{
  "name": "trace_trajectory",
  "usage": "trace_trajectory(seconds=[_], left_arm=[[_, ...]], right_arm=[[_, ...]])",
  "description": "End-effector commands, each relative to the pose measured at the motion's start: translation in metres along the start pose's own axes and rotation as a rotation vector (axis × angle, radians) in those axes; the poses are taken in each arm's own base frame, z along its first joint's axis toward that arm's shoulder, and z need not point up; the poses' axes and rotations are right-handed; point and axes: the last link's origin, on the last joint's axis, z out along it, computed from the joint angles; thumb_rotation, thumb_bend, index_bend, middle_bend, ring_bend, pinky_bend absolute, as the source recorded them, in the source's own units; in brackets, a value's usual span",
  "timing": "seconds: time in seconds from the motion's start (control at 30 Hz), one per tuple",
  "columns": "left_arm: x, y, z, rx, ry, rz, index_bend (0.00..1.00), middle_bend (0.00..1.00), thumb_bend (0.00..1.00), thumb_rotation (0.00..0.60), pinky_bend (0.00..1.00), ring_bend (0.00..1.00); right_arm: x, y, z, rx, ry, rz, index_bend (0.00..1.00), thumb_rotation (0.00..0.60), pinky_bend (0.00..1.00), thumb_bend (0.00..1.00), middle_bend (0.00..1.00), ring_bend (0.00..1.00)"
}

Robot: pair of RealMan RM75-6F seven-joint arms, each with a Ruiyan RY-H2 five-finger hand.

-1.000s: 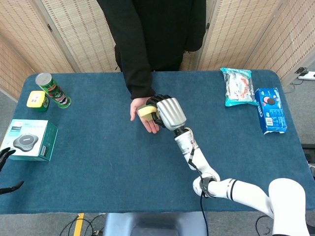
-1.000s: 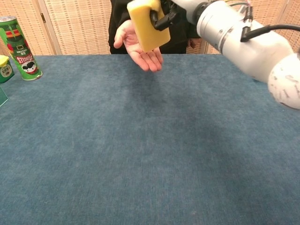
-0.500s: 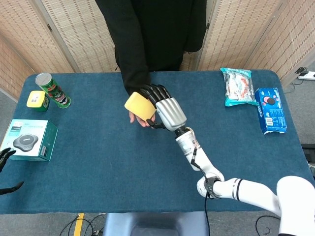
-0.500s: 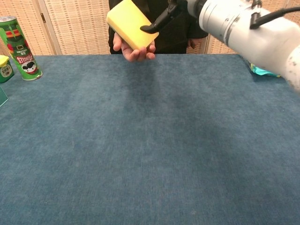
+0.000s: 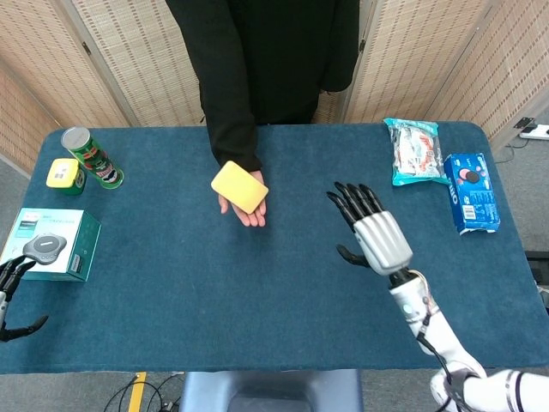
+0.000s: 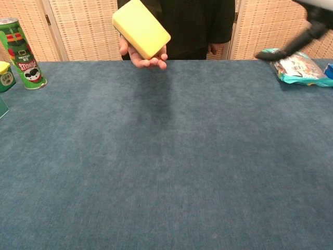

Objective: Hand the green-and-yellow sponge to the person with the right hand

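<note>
The sponge (image 5: pixel 239 186), its yellow face up, lies on the person's upturned palm (image 5: pixel 244 209) above the table's far middle. In the chest view the sponge (image 6: pixel 141 28) rests in the same palm (image 6: pixel 143 56). My right hand (image 5: pixel 371 230) hangs open to the right of the person's hand, well apart from it, fingers spread and holding nothing. Only a dark fingertip of it (image 6: pixel 291 46) shows at the chest view's top right. My left hand (image 5: pixel 12 285) sits at the head view's lower left edge, fingers apart and empty.
The blue table (image 5: pixel 189 292) carries a green can (image 5: pixel 93 157), a small yellow-topped tub (image 5: pixel 64 174) and a teal box (image 5: pixel 51 244) on the left. A snack bag (image 5: pixel 414 151) and a blue biscuit pack (image 5: pixel 471 192) lie at the right.
My right hand let go of the sponge on the person's palm and drew back to the right and toward me. The person now holds the sponge alone.
</note>
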Motion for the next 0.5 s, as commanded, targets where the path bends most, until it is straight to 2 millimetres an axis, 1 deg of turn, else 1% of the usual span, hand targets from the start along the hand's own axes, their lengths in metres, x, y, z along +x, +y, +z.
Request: trace_trajectory(seconds=[0.03,0.07,0.13,0.2,0.23,0.3,0.37,0.5], left_arm=[[-0.002,0.010,-0.009,-0.044,0.029,0.020,0.14,0.08,0.26,0.600,0.25,0.05],[-0.002,0.012,-0.011,-0.052,0.034,0.032,0.14,0.08,0.26,0.600,0.25,0.05],[-0.005,0.015,-0.014,-0.061,0.040,0.053,0.14,0.08,0.26,0.600,0.25,0.05],[-0.006,0.019,-0.015,-0.070,0.046,0.063,0.14,0.08,0.26,0.600,0.25,0.05],[-0.007,0.022,-0.016,-0.078,0.051,0.070,0.14,0.08,0.26,0.600,0.25,0.05],[-0.008,0.025,-0.017,-0.082,0.054,0.081,0.14,0.08,0.26,0.600,0.25,0.05],[-0.011,0.027,-0.018,-0.086,0.051,0.101,0.14,0.08,0.26,0.600,0.25,0.05],[-0.016,0.028,-0.018,-0.080,0.031,0.108,0.14,0.08,0.26,0.600,0.25,0.05]], right_arm=[[-0.019,0.053,-0.097,-0.124,-0.056,-0.150,0.00,0.600,0.00,0.19,0.00,0.00],[-0.025,0.060,-0.115,-0.149,-0.060,-0.162,0.00,0.600,0.00,0.19,0.00,0.00],[-0.031,0.070,-0.139,-0.186,-0.049,-0.182,0.00,0.600,0.00,0.20,0.00,0.00],[-0.033,0.073,-0.153,-0.201,-0.069,-0.220,0.00,0.600,0.00,0.20,0.00,0.00],[-0.030,0.072,-0.157,-0.189,-0.077,-0.241,0.00,0.600,0.00,0.21,0.00,0.00],[-0.025,0.069,-0.160,-0.186,-0.045,-0.236,0.00,0.600,0.00,0.21,0.00,0.00],[-0.024,0.067,-0.165,-0.188,-0.049,-0.234,0.00,0.600,0.00,0.21,0.00,0.00],[-0.021,0.064,-0.167,-0.182,-0.068,-0.205,0.00,0.600,0.00,0.21,0.00,0.00]])
